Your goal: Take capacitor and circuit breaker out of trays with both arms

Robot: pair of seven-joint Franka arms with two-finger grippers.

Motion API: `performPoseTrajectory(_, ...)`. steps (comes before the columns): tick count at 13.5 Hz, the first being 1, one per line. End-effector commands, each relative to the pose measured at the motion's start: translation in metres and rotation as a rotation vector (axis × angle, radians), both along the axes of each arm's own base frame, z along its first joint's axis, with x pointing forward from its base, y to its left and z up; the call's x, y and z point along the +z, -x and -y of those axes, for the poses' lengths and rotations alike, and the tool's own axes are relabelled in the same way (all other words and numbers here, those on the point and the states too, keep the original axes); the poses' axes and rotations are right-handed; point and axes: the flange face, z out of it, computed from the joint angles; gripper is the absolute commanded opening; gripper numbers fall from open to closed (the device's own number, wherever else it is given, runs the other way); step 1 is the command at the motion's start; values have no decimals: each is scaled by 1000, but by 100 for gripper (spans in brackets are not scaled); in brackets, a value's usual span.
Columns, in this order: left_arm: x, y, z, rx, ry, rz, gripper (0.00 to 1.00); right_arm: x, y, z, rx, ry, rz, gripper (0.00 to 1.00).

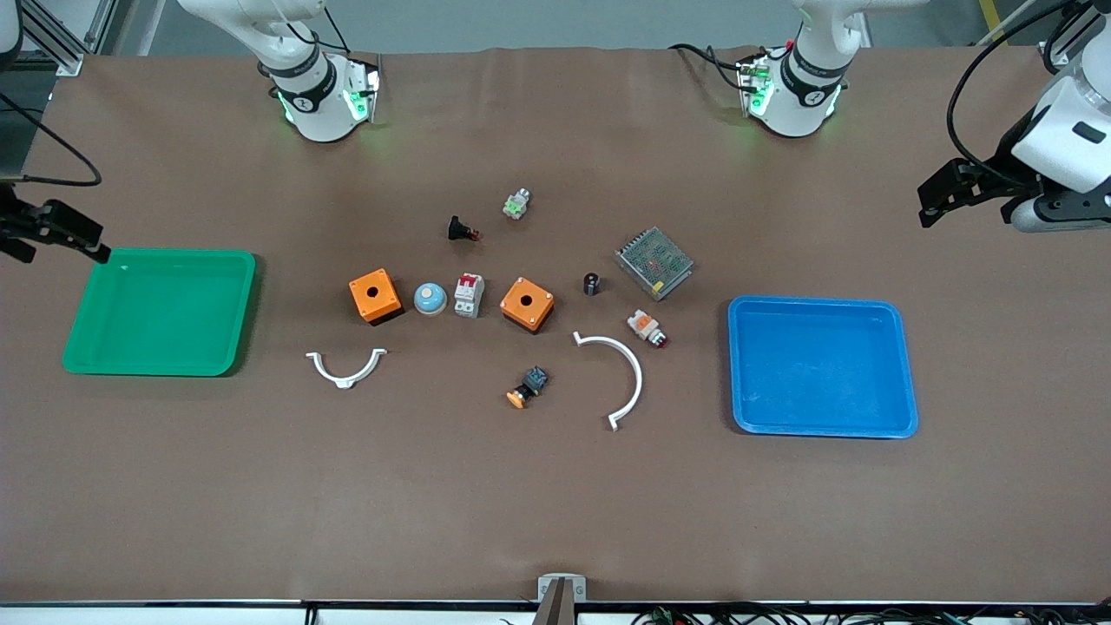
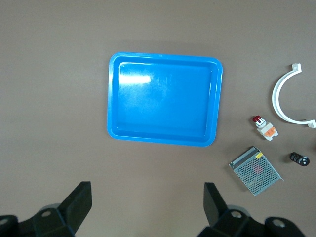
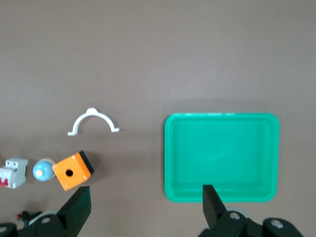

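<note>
Both trays are empty: the capacitor stands on the table at about 9 o'clock of the blue tray, and the circuit breaker at about 3 o'clock of the green tray. Both look light and rigid (the capacitor likely rolls if tipped), so I'd pinch the capacitor across its round body and the breaker across its flat long sides. The left gripper hovers wide open and empty near the blue tray, the right gripper likewise near the green one.

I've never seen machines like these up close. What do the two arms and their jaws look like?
Both arms are glossy white with black bands at the joints, green lights on their bases and black cables. The left gripper and right gripper are matte black with two blunt fingers.
</note>
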Motion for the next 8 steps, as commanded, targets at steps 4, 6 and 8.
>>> performPoseTrajectory(4,3,16,6,-20,12,-3,100,16,-22,0,13,5,13,100)
performPoseTrajectory(6,7,19,9,-25,13,5,100,17,-22,-1,12,5,15,100)
performPoseTrajectory(8,9,20,10,-28,19,9,100,17,-22,0,6,5,17,100)
